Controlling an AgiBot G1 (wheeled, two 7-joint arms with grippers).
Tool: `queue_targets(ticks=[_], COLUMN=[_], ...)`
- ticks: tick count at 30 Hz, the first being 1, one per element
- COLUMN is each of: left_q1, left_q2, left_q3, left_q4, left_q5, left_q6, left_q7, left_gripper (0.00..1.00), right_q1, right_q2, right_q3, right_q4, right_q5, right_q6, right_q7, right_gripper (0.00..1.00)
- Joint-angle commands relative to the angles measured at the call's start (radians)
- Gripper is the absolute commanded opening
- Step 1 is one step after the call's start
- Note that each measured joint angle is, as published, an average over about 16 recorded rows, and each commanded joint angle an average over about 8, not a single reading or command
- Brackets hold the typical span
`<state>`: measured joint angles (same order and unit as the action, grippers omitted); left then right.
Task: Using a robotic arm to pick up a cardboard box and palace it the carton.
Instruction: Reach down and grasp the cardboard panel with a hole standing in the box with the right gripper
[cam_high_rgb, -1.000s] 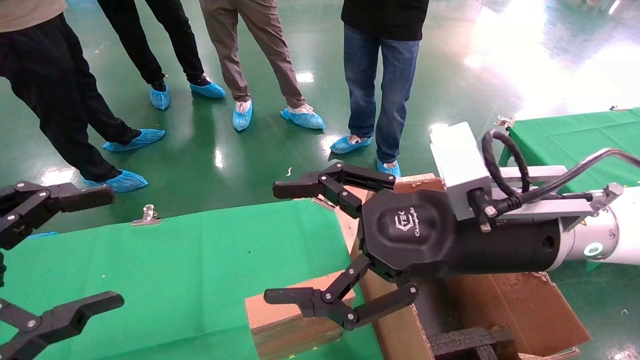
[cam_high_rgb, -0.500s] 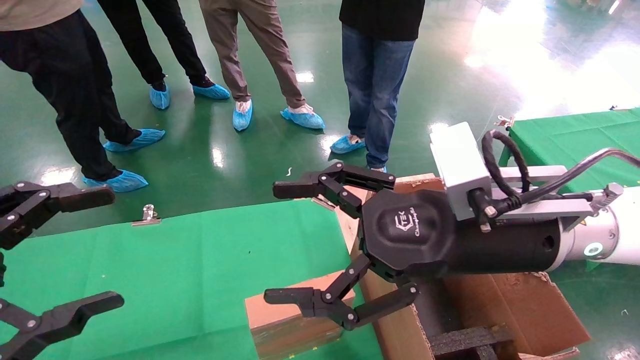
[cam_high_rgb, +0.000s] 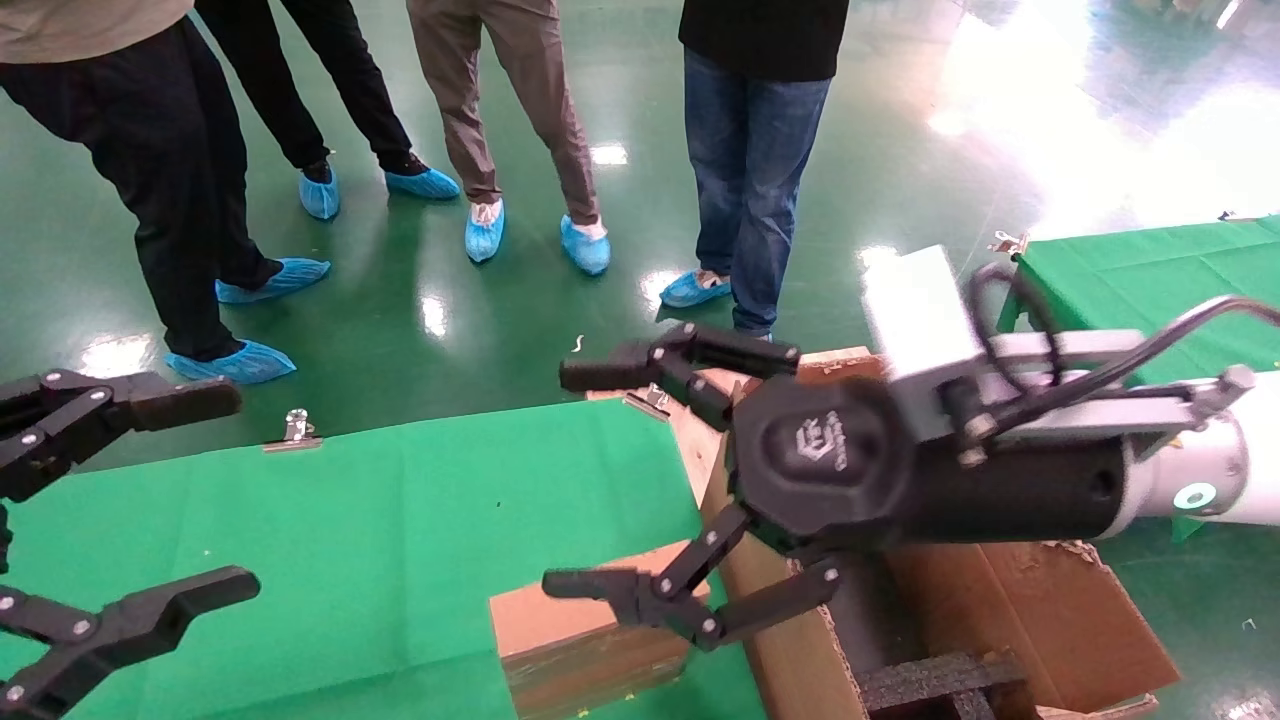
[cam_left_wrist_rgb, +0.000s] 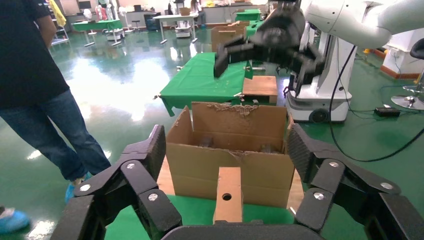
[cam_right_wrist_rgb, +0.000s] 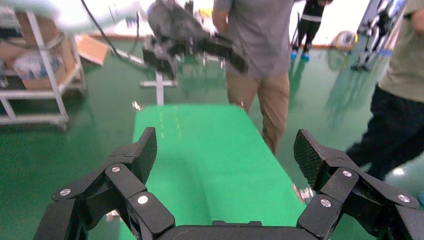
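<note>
Left edge of the head view: left gripper, black multi-link fingers only, spread wide, nothing between them. One finger sits at mid-left, the other at lower left, over the green table cloth. Starting to close.

Upper band, left to centre: several people standing on the green floor, blue shoe covers on. Not part of the task.

Mid-left, at the cloth's far edge: a small metal clip.

Lower centre: the cardboard box, small, brown, scuffed and glossy, resting on the cloth at its right end, just beside the carton wall. In the left wrist view the cardboard box shows its narrow side with a round hole, standing upright in front of the carton.

Centre to right: the robotic arm, white tube with black cable and grey camera block, reaching in from the right edge. Its right gripper is opened wide and empty; upper finger at centre, lower finger at lower centre, overlapping the box top in this view. Contact cannot be told.

Lower right: the carton, large, ragged flaps, black foam inside.

Governing relation: the box lies below and slightly left of the right gripper's open span, nearer this arm than the left. Judged: the gripper likely needs to descend and close across the box's thin dimension.
</note>
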<state>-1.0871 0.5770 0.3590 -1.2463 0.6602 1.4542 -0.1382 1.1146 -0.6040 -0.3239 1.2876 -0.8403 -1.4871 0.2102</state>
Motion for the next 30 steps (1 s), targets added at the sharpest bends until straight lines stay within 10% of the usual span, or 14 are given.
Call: queue_targets(ticks=[1,30], left_q1=[0.000,0.000], left_q2=[0.000,0.000], left_q3=[0.000,0.000], left_q4=[0.000,0.000], left_q5=[0.000,0.000], left_q6=[0.000,0.000], left_q7=[0.000,0.000], left_gripper=[0.00,0.00], right_q1=[0.008,0.377], right_q2=[0.006,-0.273], right_q3=[-0.010,-0.397], right_q4=[0.001,-0.136], right_q5=[-0.029,-0.677], right_q6=[0.005,-0.081], right_q7=[0.005,-0.002], right_gripper=[1.00,1.00])
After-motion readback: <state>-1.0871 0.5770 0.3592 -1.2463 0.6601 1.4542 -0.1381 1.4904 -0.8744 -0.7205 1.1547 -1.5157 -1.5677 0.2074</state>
